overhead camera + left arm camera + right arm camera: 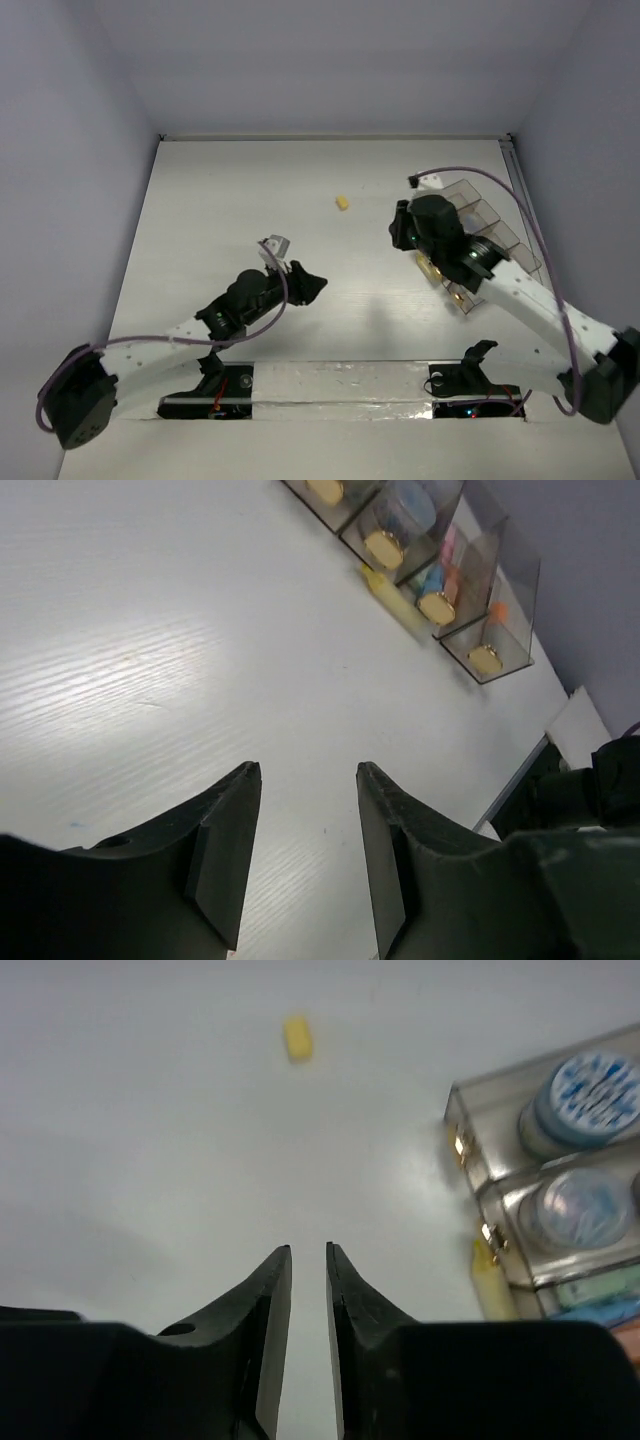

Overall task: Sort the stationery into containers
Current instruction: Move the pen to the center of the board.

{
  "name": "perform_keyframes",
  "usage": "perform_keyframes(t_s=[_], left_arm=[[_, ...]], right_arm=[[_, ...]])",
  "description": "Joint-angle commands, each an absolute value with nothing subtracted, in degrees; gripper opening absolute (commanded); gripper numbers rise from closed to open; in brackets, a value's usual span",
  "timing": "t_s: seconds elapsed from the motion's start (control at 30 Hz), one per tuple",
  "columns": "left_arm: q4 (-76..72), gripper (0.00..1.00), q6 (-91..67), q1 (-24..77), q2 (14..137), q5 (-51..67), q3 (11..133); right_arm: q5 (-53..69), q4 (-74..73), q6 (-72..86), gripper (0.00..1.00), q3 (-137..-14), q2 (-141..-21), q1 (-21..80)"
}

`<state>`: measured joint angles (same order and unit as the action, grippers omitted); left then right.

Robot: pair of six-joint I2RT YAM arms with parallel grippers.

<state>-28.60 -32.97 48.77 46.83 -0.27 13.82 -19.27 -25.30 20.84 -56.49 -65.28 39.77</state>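
One yellow eraser (343,203) lay on the surface (250,180), well apart from the organiser tray (500,225); second yellow piece (490,1280) sat just beside the tray; left fingers (225,860) spread, empty; right fingers (265,1340) nearly together, pinching nothing

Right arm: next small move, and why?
Probably open the right gripper wider and ease it forward toward the yellow eraser: it lies loose ahead, outside the organiser tray, and the jaws stand nearly closed on nothing.
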Motion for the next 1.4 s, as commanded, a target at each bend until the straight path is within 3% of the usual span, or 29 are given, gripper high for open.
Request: perform_keyframes(t_s=[0.0, 0.07, 0.13, 0.17, 0.3, 0.5, 0.8, 1.03, 1.37], left_arm=[[-38.31, 0.4, -35.07, 52.99, 59.53, -2.45, 20.73], [-39.63, 0.41, -35.16, 54.92, 65.36, -2.81, 23.89], [-40.25, 0.47, -35.42, 57.65, 73.54, -2.72, 29.42], [-40.17, 0.49, -35.42, 58.44, 76.09, -2.81, 33.18], [-37.89, 0.61, -33.41, 62.13, 90.22, -3.78, 42.76], [-29.55, 0.63, -27.43, 65.57, 104.74, -4.73, 57.8], [-15.21, 0.66, -28.3, 65.57, 115.39, -14.76, 73.64], [-12.92, 0.66, -28.65, 65.57, 120.67, -20.83, 79.27], [-16.26, 0.65, -28.56, 65.57, 123.75, -19.16, 82.35]], right_arm=[[-24.88, -16.53, 20.22, 0.24, -55.82, -55.65, 39.46], [-24.26, -16.17, 20.04, 0.3, -55.9, -51.79, 39.46], [-23.12, -16.26, 19.51, 0.47, -56.07, -50.63, 39.46], [-22.77, -16.26, 19.51, 0.65, -56.07, -50.1, 39.46], [-20.22, -12.67, 19.42, 0.89, -53.19, -48.35, 39.46], [-15.3, -7.04, 19.25, 0.91, -49.84, -47.02, 39.46], [-12.92, -0.97, 19.69, 0.9, -45.09, -43.51, 39.46], [-13.71, -0.62, 19.42, 0.88, -43.07, -40.7, 39.46], [-12.3, -0.62, 19.07, 0.87, -42.63, -40.69, 39.46]])
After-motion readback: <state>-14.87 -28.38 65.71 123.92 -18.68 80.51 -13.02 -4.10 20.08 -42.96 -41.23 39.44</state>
